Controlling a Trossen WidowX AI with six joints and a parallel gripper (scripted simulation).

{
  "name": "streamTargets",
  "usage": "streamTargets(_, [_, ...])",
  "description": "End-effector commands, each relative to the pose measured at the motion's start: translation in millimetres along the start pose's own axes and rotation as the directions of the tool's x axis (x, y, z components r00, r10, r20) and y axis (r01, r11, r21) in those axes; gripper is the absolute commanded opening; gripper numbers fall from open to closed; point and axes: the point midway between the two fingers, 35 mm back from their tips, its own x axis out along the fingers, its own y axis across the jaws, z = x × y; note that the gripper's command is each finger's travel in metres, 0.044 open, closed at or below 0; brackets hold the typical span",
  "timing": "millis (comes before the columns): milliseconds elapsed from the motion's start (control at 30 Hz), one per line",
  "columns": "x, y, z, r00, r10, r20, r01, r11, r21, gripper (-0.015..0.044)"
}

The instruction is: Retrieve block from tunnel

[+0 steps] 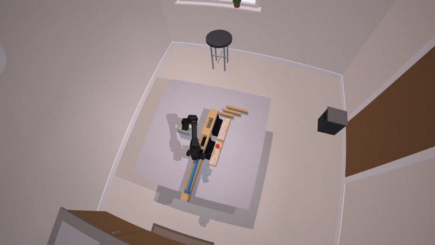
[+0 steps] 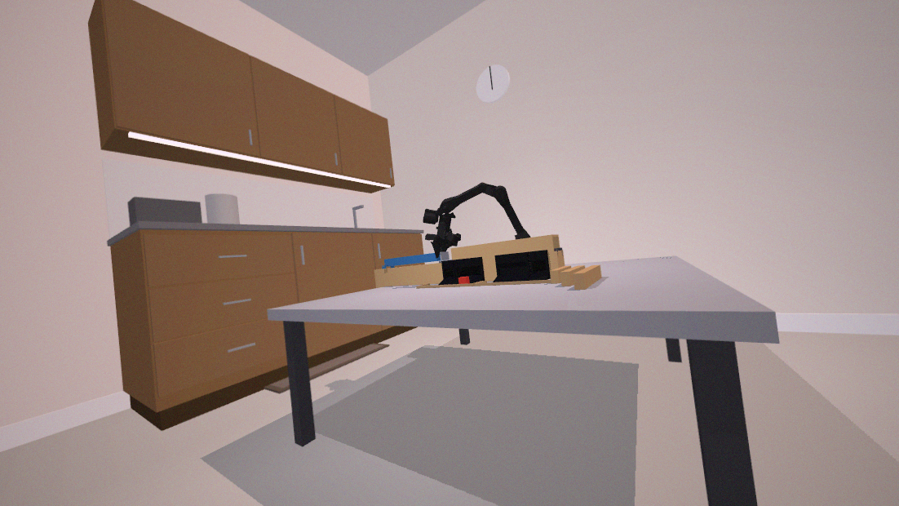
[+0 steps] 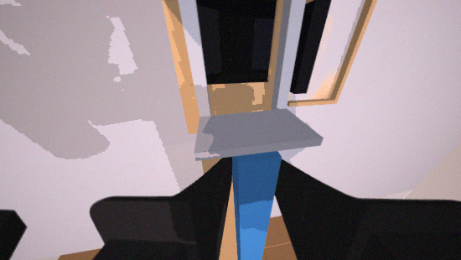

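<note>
Gripper fingers [image 1: 197,158] [image 2: 438,252] were clamped on the blue handle bar [image 1: 191,176] [image 2: 409,259] [image 3: 254,180], just beside the grey end plate [image 3: 256,130]. The small red block [image 1: 217,145] [image 2: 463,280] sat outside the wooden tunnel [image 1: 213,113] [image 2: 521,246], on the wood-rimmed tray [image 1: 212,164] alongside.

Matt, smooth blue handle [image 1: 192,177] [image 2: 409,259] [image 3: 254,201]; wood-look tunnel [image 1: 213,113] [image 2: 502,246].

Top view of the table [image 1: 237,189] [image 2: 521,318]: from the tunnel [image 1: 214,113] [image 2: 489,272], the long bar [image 1: 191,178] [image 2: 411,259] [image 3: 256,201] lies at 7 o'clock, rods [image 1: 237,109] [image 2: 587,277] at 2, the arm's base [image 1: 184,131] [image 2: 523,235] at 9, trays [image 1: 224,129] [image 3: 318,102] at 4, one apparently containing a block [image 1: 217,145] [image 2: 463,280].
</note>
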Motion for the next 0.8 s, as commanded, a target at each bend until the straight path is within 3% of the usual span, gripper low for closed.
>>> streamTargets(0, [-1,0,1,1.0,0.003,0.003,-0.003,1.0,0.001,0.021])
streamTargets(300, [-35,-6,-8,1.0,-0.002,0.007,0.002,1.0,0.009,0.044])
streamTargets(567, [-35,-6,5,1.0,-0.003,0.008,0.002,1.0,0.009,0.044])
streamTargets(767, [-35,-7,-1,1.0,-0.009,0.002,0.009,1.0,0.004,0.0282])
